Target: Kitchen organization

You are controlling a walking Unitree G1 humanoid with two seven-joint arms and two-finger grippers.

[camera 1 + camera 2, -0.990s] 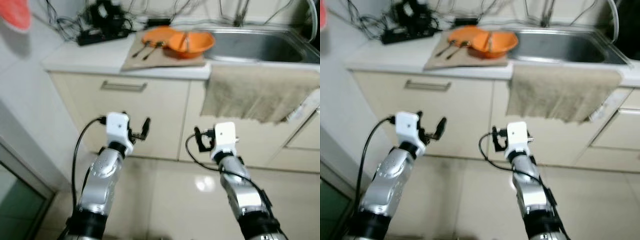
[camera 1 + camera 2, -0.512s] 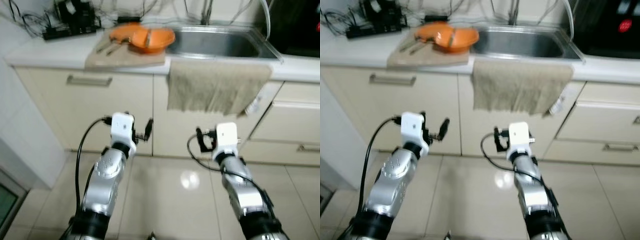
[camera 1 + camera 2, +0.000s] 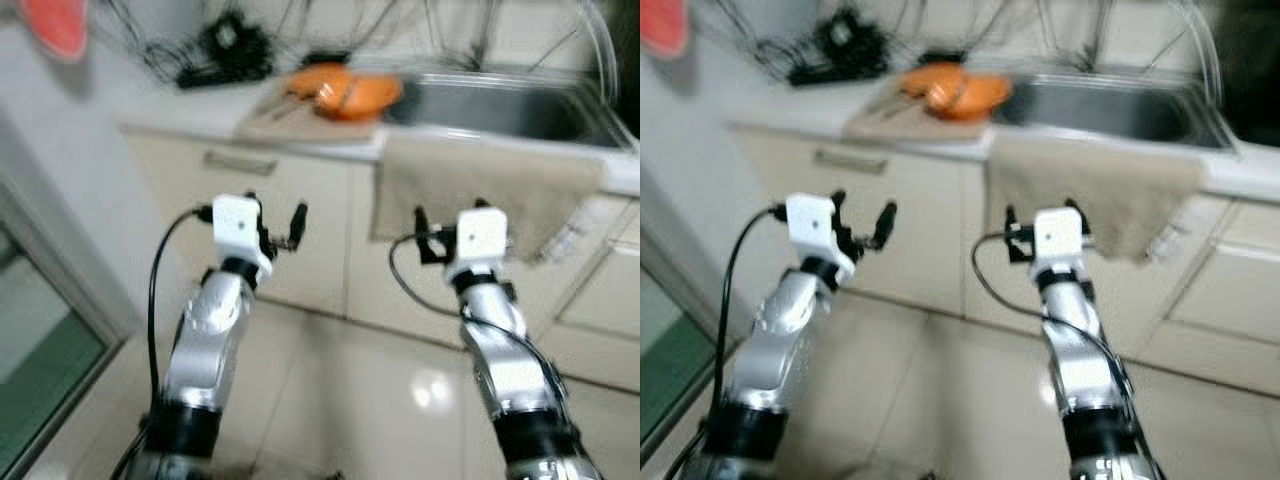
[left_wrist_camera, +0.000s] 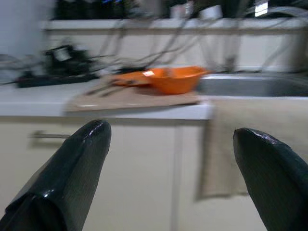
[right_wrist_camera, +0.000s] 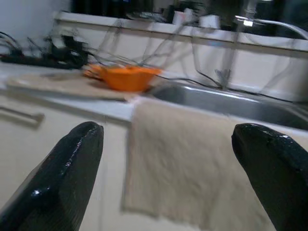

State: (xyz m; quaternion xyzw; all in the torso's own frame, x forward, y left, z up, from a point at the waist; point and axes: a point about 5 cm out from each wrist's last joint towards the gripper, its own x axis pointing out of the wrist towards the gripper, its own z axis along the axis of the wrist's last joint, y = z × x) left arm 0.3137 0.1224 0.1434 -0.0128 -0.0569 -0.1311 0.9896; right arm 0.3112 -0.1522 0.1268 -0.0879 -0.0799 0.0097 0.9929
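An orange bowl (image 3: 366, 92) and an orange plate (image 3: 318, 77) sit on a brown mat (image 3: 300, 118) with utensils, on the white counter left of the steel sink (image 3: 500, 100). A beige towel (image 3: 480, 185) hangs over the counter edge in front of the sink. Both arms are held out ahead of me, slightly above counter height and short of the cabinets. My left gripper (image 3: 277, 222) is open with nothing between its fingers (image 4: 91, 144). My right gripper (image 3: 445, 228) is also open and empty, facing the towel (image 5: 173, 159). The pictures are blurred.
A black power strip with tangled cables (image 3: 228, 55) lies at the back left of the counter. Cream cabinet fronts with a drawer handle (image 3: 240, 163) stand ahead. A glass door (image 3: 40, 340) borders the left. A red object (image 3: 55, 25) hangs top left. Glossy tile floor (image 3: 350, 400) lies below.
The whole picture has swung left and blurred, so the camera moved. Both arms stay held out in front with grippers open; both sit slightly higher in view.
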